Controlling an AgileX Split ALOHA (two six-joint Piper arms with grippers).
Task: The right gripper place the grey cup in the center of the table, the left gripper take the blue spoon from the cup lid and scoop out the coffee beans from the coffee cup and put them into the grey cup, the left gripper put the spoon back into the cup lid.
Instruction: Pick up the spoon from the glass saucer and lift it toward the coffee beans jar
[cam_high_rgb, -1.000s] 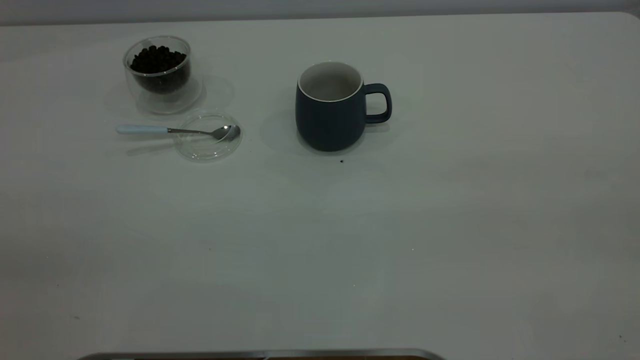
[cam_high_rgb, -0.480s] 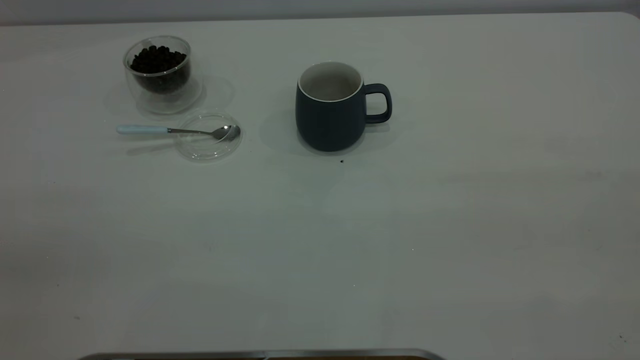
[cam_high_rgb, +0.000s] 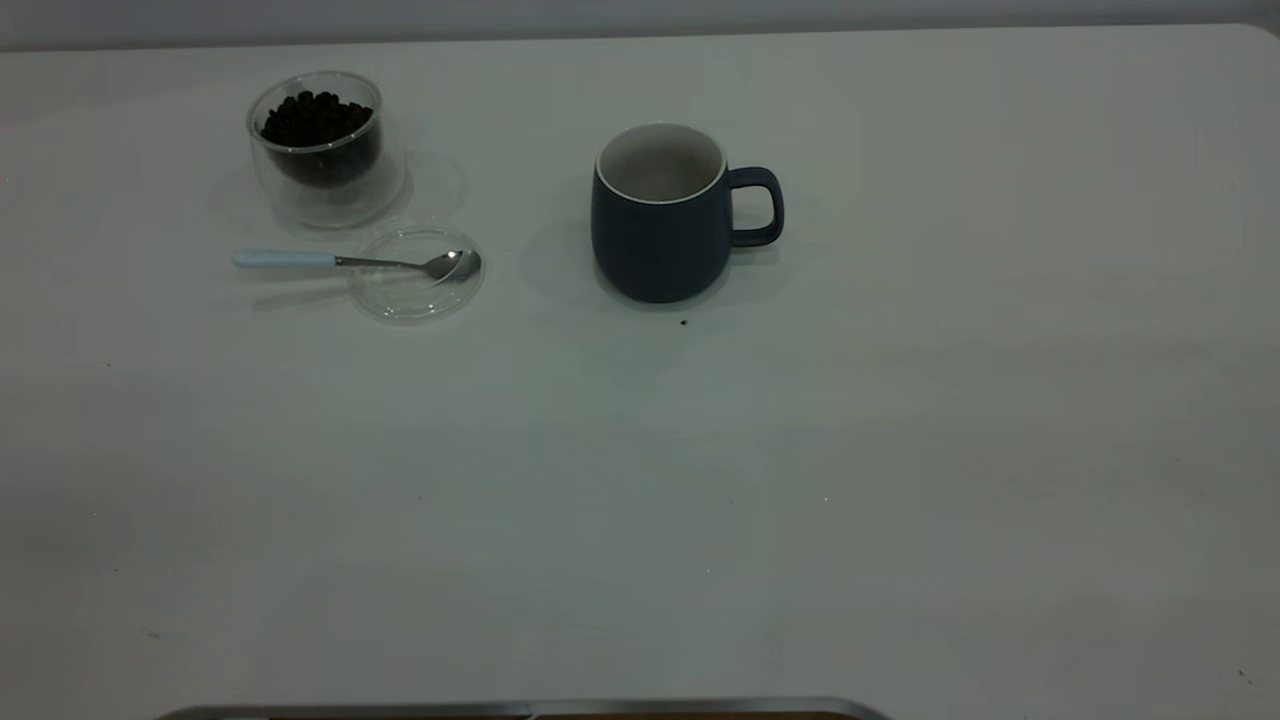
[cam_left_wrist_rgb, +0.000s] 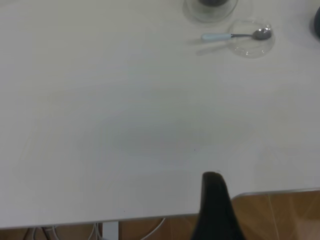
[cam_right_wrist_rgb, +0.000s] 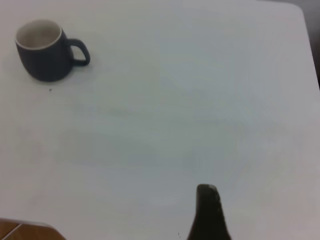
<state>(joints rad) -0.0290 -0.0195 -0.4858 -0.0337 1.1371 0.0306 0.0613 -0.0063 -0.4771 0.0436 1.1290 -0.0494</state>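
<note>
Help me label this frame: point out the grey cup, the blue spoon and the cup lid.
grey cup (cam_high_rgb: 655, 245), exterior view, on its dark outer wall.
blue spoon (cam_high_rgb: 284, 259), exterior view, on its pale handle.
cup lid (cam_high_rgb: 415, 298), exterior view, on its clear near rim.

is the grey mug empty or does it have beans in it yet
Empty as far as visible: the grey cup stands upright, showing only white inside. The coffee beans are in the coffee cup.
</note>
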